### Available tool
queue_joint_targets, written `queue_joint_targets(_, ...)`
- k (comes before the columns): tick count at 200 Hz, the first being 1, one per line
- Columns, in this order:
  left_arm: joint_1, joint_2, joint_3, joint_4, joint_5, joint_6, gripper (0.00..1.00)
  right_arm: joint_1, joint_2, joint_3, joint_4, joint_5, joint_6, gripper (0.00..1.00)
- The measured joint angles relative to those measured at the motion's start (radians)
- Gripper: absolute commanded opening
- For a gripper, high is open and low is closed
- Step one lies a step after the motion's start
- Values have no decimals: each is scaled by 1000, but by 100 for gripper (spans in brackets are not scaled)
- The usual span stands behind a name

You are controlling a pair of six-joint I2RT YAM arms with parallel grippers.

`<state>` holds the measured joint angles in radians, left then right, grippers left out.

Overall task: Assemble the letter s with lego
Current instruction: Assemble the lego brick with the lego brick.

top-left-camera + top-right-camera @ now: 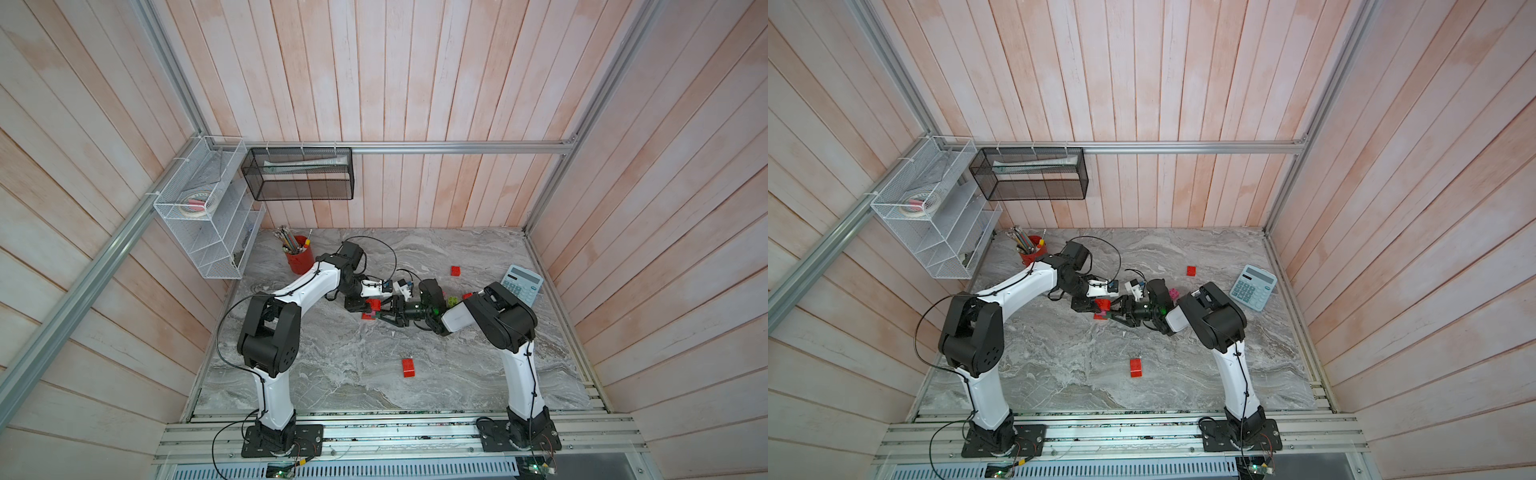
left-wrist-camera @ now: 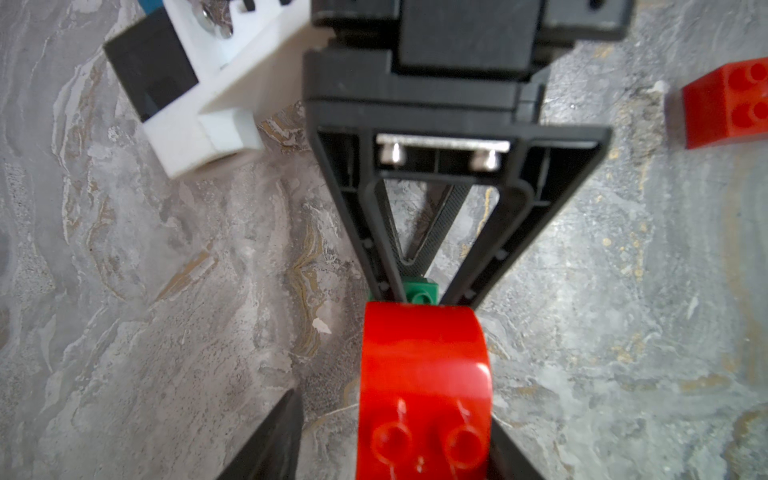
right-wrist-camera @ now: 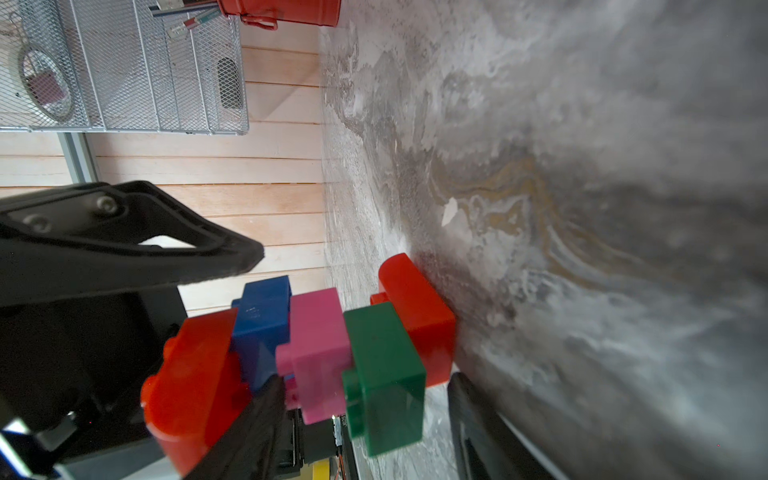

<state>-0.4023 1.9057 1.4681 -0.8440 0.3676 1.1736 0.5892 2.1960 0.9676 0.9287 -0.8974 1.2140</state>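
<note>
Left wrist view: left gripper (image 2: 390, 419) straddles top red brick (image 2: 424, 365), jaws apart, gap on one side. Lego stack (image 3: 316, 353) stands between the arms, long axis rising from table (image 2: 166, 291). Right gripper (image 3: 365, 399) brackets dark green brick (image 2: 423, 291) low down; whether it pinches cannot be told. Right arm judged nearer the base.

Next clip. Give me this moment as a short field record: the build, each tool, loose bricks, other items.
build: stepped chain of upper red brick, blue brick, pink brick, dark green brick, lower red brick; lower end against the table
left tool: fingers either side of the upper red brick; grip unclear
right tool: one finger by the pink brick, one along the table; grip unclear
loose: front red brick, back red brick, both lying apart on the table
other: calculator, red pencil cup
</note>
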Motion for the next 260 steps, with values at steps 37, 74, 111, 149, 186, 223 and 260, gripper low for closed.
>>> queue_joint_targets(37,0,0,0,3,8,0,60,-3,5,-1,24,-6,26,66)
queue_joint_targets(74,0,0,0,3,17,0,60,-6,9,-10,55,-13,48,66)
queue_joint_targets(111,0,0,0,4,17,-5,69,-11,9,-21,69,-20,43,66)
queue_joint_targets(149,5,0,0,4,24,-23,79,-25,-24,-49,32,-21,-40,69)
queue_joint_targets(186,23,-21,0,3,44,-44,85,-51,-97,-60,-138,11,-240,69)
queue_joint_targets(223,34,-92,0,5,76,-89,88,-48,-182,-60,-310,95,-537,71)
queue_joint_targets(260,56,-193,-44,76,121,-177,91,-34,-236,-70,-301,164,-793,71)
